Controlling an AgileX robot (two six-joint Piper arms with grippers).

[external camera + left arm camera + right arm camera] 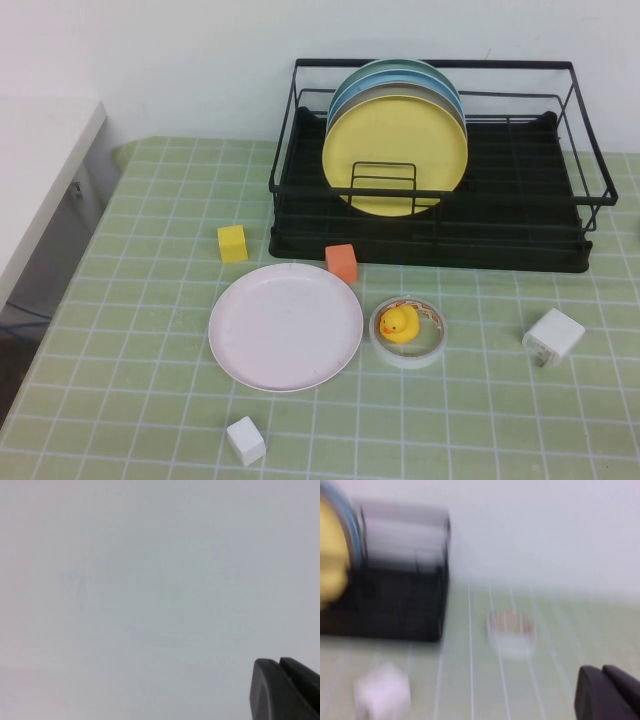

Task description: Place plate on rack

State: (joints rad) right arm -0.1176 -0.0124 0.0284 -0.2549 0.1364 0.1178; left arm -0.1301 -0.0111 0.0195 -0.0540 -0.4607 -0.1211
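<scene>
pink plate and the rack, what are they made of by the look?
Plate: likely matte plastic or melamine; flat pale pink, faint speckles, no glare. Rack: thin black coated metal wire over a black, probably plastic, tray. Left gripper and right gripper show only at their wrist views' edges, away from both.

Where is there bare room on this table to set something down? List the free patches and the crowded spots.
Free: the table's left side, left of the yellow block and the plate; also the near right corner, below the white adapter. Crowded: between the rack and plate, with orange block and duck. Neither gripper shows over the table.
</scene>
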